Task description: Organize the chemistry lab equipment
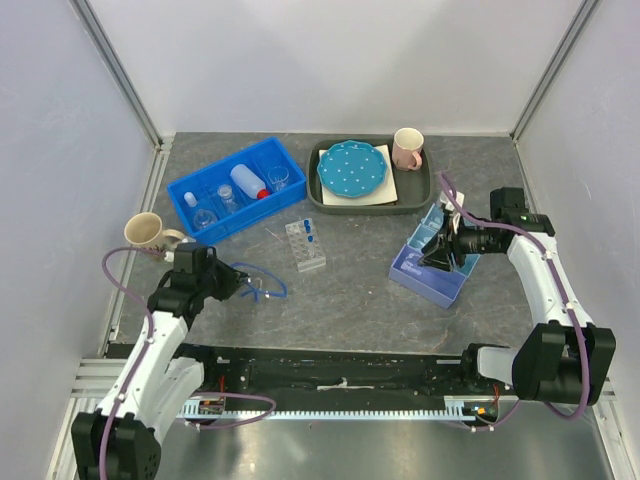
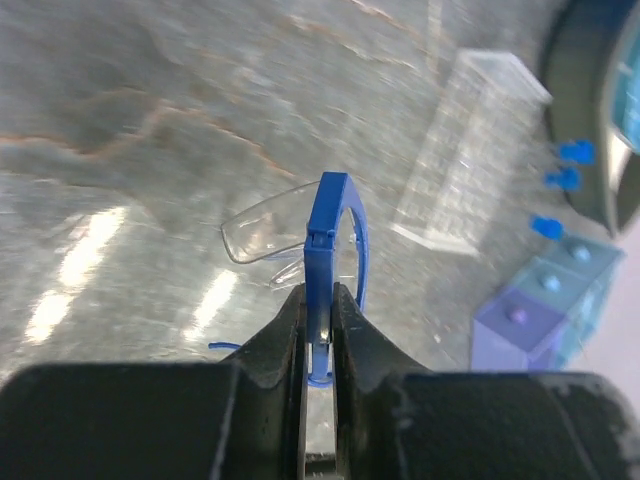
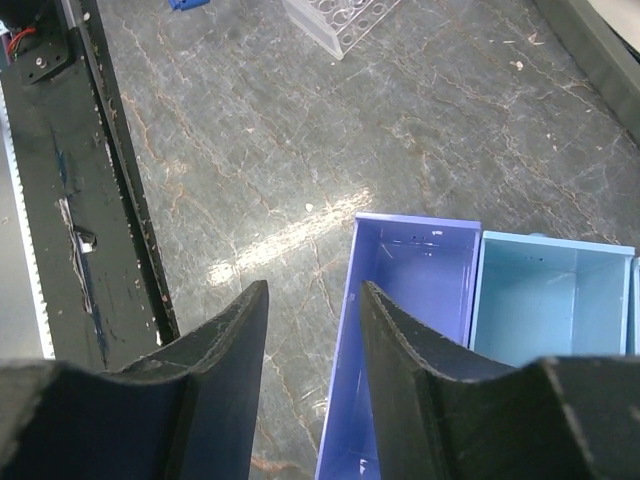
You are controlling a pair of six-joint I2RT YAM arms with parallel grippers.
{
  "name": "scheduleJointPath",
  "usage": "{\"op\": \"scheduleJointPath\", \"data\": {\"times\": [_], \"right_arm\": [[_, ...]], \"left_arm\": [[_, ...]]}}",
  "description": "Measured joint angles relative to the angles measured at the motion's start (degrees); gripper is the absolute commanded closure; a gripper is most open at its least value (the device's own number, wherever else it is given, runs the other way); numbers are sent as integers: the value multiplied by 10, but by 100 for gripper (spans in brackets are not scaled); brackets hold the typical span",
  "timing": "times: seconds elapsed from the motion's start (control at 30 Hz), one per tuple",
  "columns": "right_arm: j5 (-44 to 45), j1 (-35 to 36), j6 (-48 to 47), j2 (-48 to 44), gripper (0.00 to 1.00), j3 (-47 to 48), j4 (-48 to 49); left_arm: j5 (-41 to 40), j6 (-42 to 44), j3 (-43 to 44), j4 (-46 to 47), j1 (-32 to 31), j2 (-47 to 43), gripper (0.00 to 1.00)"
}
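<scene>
Left wrist view: the left gripper (image 2: 318, 300) is clenched on the blue-framed safety glasses with a clear lens (image 2: 262, 228). Both black fingers (image 2: 285, 335) press flat against one blue temple arm, which stands upright out of the narrow gap between the fingertips. The transparent lens curves away to the left of the gripped arm. The second blue temple arm bows out just to the right of it. Beneath lies the grey stone-patterned table (image 2: 120, 120); whether the lens touches it cannot be told.

In the top external view, the safety glasses (image 1: 262, 284) sit at the near left of the table, directly ahead of the left gripper (image 1: 232, 282). They are apart from the pale translucent test-tube rack with blue-capped tubes (image 1: 305, 245), which stands nearer the middle. Further back, a blue plastic bin (image 1: 222, 163) holds the white squeeze bottle with red nozzle (image 1: 247, 182) and small clear glass beakers (image 1: 278, 177).

At the right side, the right gripper (image 3: 312, 290) is released: its fingers (image 3: 240, 330) stand apart with nothing between them, over the left wall of a purple open compartment box (image 3: 415, 270).
</scene>
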Motion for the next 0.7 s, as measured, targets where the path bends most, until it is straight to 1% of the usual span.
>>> {"op": "scheduleJointPath", "data": {"times": [0.1, 0.17, 0.27, 0.33, 0.37, 0.5, 0.6, 0.7], "right_arm": [[10, 16, -20, 1, 48, 5, -22], [21, 44, -26, 6, 45, 16, -37], [47, 120, -26, 15, 40, 48, -47], [61, 180, -13, 18, 38, 70, -45], [64, 206, -6, 19, 35, 79, -42], [110, 322, 71, 26, 33, 99, 16], [150, 416, 152, 47, 33, 105, 87], [172, 466, 224, 83, 33, 116, 137]], "left_arm": [[68, 16, -16, 40, 0, -38, 98], [106, 22, -26, 66, 0, -52, 98], [163, 23, -40, 111, 0, -58, 98], [191, 23, -49, 140, 0, -56, 98], [202, 23, -52, 153, 0, -54, 98], [239, 22, -57, 208, -4, -41, 98], [259, 21, -57, 250, -17, -30, 98], [267, 19, -57, 282, -38, -23, 98]]}}
